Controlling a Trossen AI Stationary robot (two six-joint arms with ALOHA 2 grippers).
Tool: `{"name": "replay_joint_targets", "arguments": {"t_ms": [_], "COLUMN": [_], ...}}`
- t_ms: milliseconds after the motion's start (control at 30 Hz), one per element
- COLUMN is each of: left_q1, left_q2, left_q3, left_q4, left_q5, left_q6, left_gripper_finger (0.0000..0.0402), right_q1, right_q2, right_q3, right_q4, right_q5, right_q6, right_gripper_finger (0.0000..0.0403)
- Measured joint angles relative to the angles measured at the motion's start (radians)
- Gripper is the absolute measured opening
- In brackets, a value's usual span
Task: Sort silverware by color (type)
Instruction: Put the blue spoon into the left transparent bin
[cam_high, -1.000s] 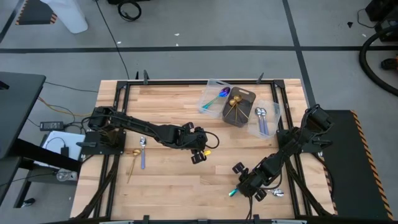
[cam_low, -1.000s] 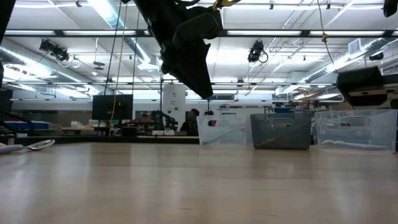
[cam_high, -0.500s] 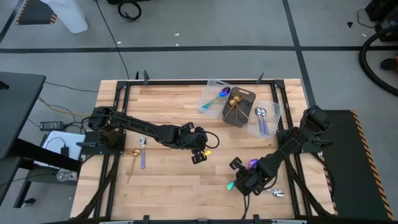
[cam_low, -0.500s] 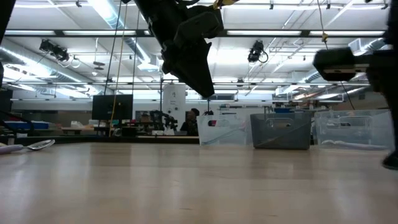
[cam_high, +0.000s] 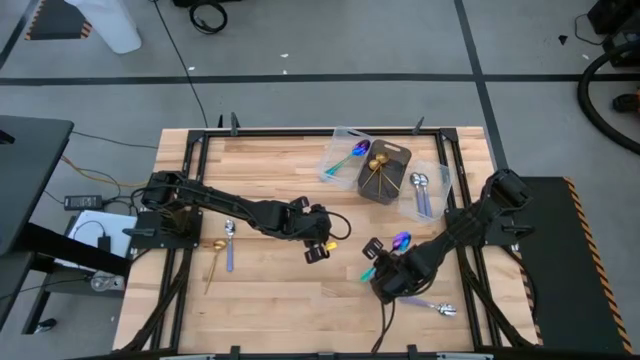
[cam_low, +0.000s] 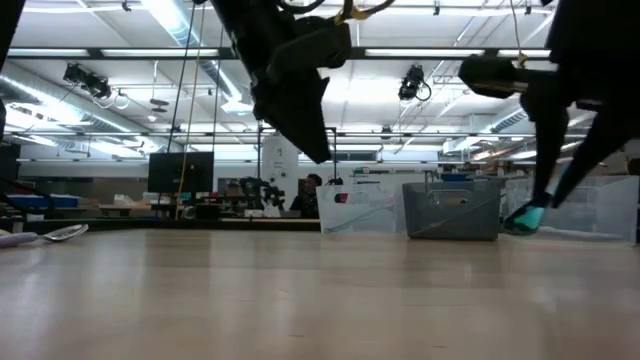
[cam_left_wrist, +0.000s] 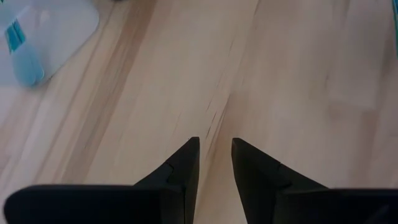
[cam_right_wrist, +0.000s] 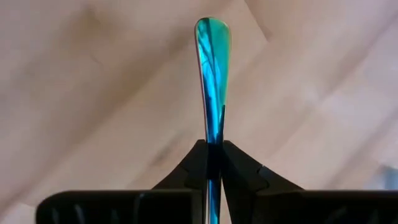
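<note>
Nearest the front edge of the pale wooden plank table (cam_high: 270, 300), a slim silver spoon (cam_high: 437, 309) with a lavender handle is lying flat at the right. Just beyond it the right pincer (cam_high: 378, 268) is hanging above the boards on its dark, bent arm, its two fingers pinched tight on the handle of a slim iridescent purple-blue-teal spoon (cam_high: 388, 254), which is raised clear of the table with its teal tip jutting out past the fingertips. Level with it toward the middle, the left pincer (cam_high: 322, 246) is hovering on a long outstretched arm, its fingers (cam_left_wrist: 249, 165) standing a narrow gap apart and gripping nothing. Over at the left, a shiny gold spoon (cam_high: 214, 260) and a silver spoon with a bluish handle (cam_high: 229, 245) are resting side by side on the wood. Farthest back, a clear plastic tray (cam_high: 336, 152) is holding an iridescent spoon (cam_high: 346, 158), a dark brown-grey rectangular bin (cam_high: 400, 159) is holding gold spoons (cam_high: 378, 167), and a second clear tray (cam_high: 438, 200) is holding silver spoons (cam_high: 421, 189).
</note>
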Motion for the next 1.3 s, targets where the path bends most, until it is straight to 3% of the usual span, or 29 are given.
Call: {"name": "replay_joint_targets", "arguments": {"t_ms": [533, 800, 1067, 1300], "left_q1": [-0.003, -0.03, -0.04, -0.039], "left_q2": [0.0, 0.0, 0.0, 0.0], "left_q3": [0.0, -0.01, -0.01, -0.01], "left_q4": [-0.152, -0.207, -0.207, -0.185], "left_q5": [-0.001, -0.108, -0.142, -0.148], "left_q6": [-0.043, -0.013, 0.046, 0.041], "left_gripper_finger": [0.0102, 0.0095, 0.0077, 0.0073], "right_q1": [-0.143, -0.184, -0.269, -0.387], "right_q2": [-0.002, -0.007, -0.125, -0.231], "right_q3": [0.0, 0.001, 0.001, 0.002], "right_q4": [-0.076, -0.091, -0.032, 0.117], "right_q5": [0.166, 0.306, 0.344, 0.339], "right_q6": [-0.18, -0.291, -0.4, -0.601], "right_gripper_finger": [0.004, 0.004, 0.004, 0.004]}}
